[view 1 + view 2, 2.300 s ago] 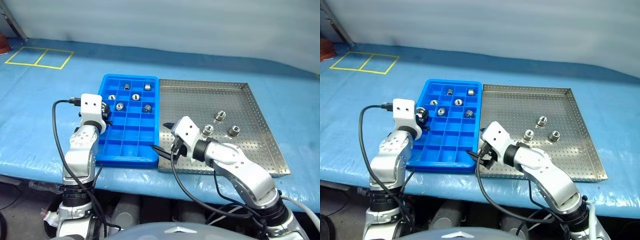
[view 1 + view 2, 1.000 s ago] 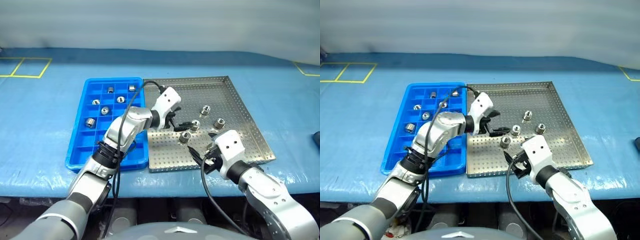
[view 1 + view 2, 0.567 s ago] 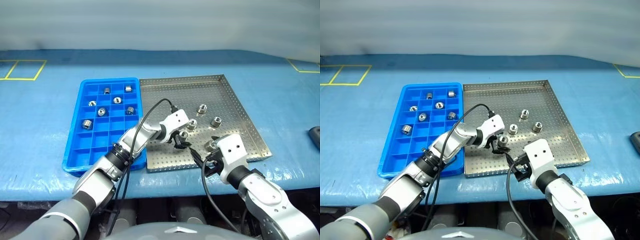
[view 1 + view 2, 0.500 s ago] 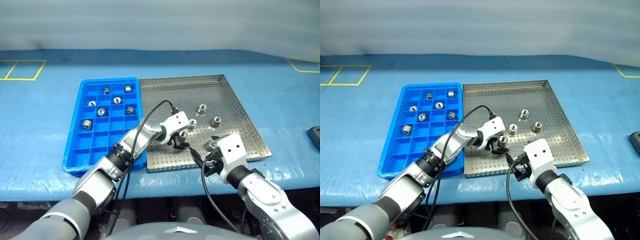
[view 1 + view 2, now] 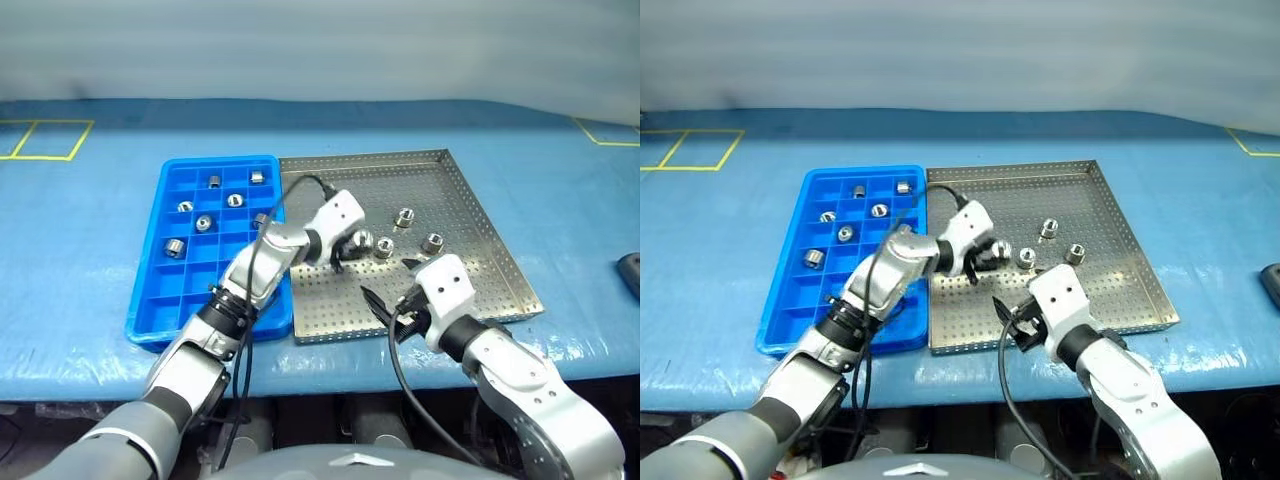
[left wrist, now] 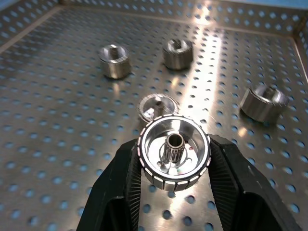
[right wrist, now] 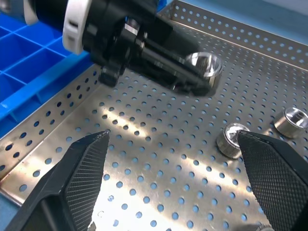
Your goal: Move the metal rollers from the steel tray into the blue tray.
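Note:
My left gripper (image 5: 356, 243) is shut on a shiny metal roller (image 6: 173, 151), holding it just above the steel tray (image 5: 470, 185); the black fingers (image 6: 120, 187) clamp its sides. Four more metal rollers (image 5: 384, 248) (image 5: 405, 215) (image 5: 432, 242) lie on the perforated floor just beyond it. To the left stands the blue tray (image 5: 150, 310), with several rollers (image 5: 203, 222) in its far compartments. My right gripper (image 5: 390, 290) hovers open over the steel tray's front part, its fingers (image 7: 86, 168) spread wide and nothing between them.
Both trays sit side by side on a blue-covered table (image 5: 90, 230). Yellow tape marks (image 5: 45, 140) lie at the far left and far right. A dark object (image 5: 630, 272) sits at the right edge. The table's front edge runs close below the trays.
The left gripper has shut on a roller near the steel tray's front and lifted it up and back. The right gripper has shifted slightly left and stays open.

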### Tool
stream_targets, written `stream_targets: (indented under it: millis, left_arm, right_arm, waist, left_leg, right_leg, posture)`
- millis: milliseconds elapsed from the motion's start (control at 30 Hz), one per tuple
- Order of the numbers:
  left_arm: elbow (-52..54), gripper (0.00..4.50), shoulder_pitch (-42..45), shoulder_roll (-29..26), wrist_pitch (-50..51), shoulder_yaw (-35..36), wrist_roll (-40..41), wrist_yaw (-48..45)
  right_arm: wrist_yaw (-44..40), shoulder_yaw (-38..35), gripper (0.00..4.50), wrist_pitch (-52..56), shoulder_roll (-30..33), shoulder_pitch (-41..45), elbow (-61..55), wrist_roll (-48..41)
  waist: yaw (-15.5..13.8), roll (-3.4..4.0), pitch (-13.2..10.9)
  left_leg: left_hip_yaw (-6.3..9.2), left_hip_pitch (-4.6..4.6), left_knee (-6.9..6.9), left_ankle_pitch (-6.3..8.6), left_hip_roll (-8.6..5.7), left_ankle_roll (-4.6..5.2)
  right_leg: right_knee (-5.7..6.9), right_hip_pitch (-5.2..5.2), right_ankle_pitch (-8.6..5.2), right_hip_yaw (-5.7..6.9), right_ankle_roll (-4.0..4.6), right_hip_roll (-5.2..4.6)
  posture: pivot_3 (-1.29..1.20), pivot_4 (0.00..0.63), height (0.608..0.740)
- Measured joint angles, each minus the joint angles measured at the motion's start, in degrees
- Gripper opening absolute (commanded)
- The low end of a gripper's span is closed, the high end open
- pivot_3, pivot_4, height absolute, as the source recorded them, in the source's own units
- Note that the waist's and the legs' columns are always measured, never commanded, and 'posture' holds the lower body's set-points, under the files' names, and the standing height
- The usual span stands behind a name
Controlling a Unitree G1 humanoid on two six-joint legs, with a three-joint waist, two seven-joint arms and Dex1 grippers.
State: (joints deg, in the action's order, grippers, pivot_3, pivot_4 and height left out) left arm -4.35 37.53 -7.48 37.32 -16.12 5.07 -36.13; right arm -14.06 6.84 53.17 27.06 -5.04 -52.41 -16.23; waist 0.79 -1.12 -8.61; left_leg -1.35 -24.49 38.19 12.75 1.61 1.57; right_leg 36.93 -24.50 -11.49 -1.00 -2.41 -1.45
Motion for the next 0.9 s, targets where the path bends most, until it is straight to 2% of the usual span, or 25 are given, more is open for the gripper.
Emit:
stream_targets:
  millis: [267, 433, 567, 733, 900]
  left_arm:
    - [19.2, 1.68, -13.3, -4.7, 0.2, 9.8, -1.6, 11.8]
    - [31.2, 1.68, -22.9, -8.2, 4.3, 13.6, -2.9, 16.6]
    - [37.9, 1.68, -29.1, -8.8, 9.0, 15.4, -4.6, 20.3]
    - [43.4, 1.68, -34.1, -8.6, 13.3, 17.2, -5.1, 23.5]
    - [43.9, 1.68, -34.9, -8.6, 14.8, 17.6, -4.7, 24.3]
  right_arm:
    - [-6.5, 6.2, 4.5, -1.6, 0.8, 12.8, 9.2, 0.0]
    - [-11.0, 11.1, 4.5, -4.7, 0.0, 18.7, 14.9, 0.2]
    - [-14.5, 14.9, 4.5, -7.1, -0.7, 21.9, 18.7, 0.4]
    - [-17.6, 17.6, 4.5, -9.5, -1.8, 24.0, 22.2, 0.7]
    - [-19.6, 19.3, 4.5, -10.8, -2.8, 24.8, 23.7, 1.6]
  waist:
    - [-3.1, -0.03, 0.0]
    - [-5.7, -0.05, 0.0]
    - [-8.0, -0.08, 0.0]
    - [-10.9, -0.08, 0.0]
    - [-14.5, -0.07, 0.0]
  left_leg:
    - [0.09, -0.04, -0.15, 0.0, -0.05, 0.0]
    - [0.12, -0.04, -0.11, -0.01, -0.02, -0.01]
    - [0.15, -0.06, -0.06, -0.01, 0.0, -0.01]
    - [0.18, -0.06, -0.07, -0.01, 0.01, -0.01]
    - [0.17, -0.09, -0.08, 0.0, 0.0, -0.03]
  right_leg:
    - [-0.03, -0.01, 0.14, 0.07, -0.23, 0.0]
    - [-0.06, 0.02, 0.01, 0.12, 0.0, -0.04]
    - [-0.08, 0.03, 0.0, 0.17, 0.0, -0.07]
    - [-0.07, 0.02, -0.02, 0.25, 0.04, -0.07]
    - [-0.07, -0.04, -0.04, 0.32, 0.08, -0.07]
  posture:
    - [0.29, 0.15, 0.74]
    - [0.36, 0.15, 0.74]
    - [0.44, 0.15, 0.74]
    - [0.46, 0.15, 0.74]
    - [0.49, 0.15, 0.74]
